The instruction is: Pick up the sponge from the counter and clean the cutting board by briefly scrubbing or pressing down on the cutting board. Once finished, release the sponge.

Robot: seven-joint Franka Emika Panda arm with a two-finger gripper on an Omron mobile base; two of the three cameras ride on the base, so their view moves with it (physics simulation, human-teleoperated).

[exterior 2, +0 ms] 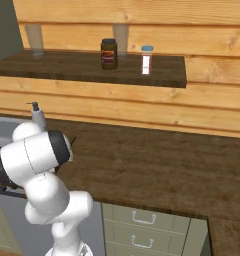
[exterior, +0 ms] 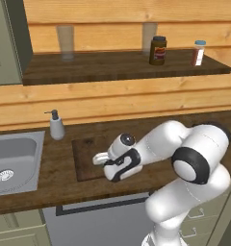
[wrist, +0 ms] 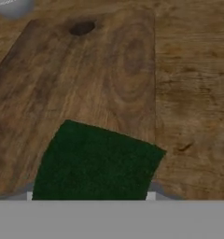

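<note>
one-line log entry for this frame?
phase: scrub | claw: shut on sponge | sponge: over cutting board | release: not yet

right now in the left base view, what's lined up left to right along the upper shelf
clear glass → second clear glass → dark brown jar → small bottle with a blue cap
</note>
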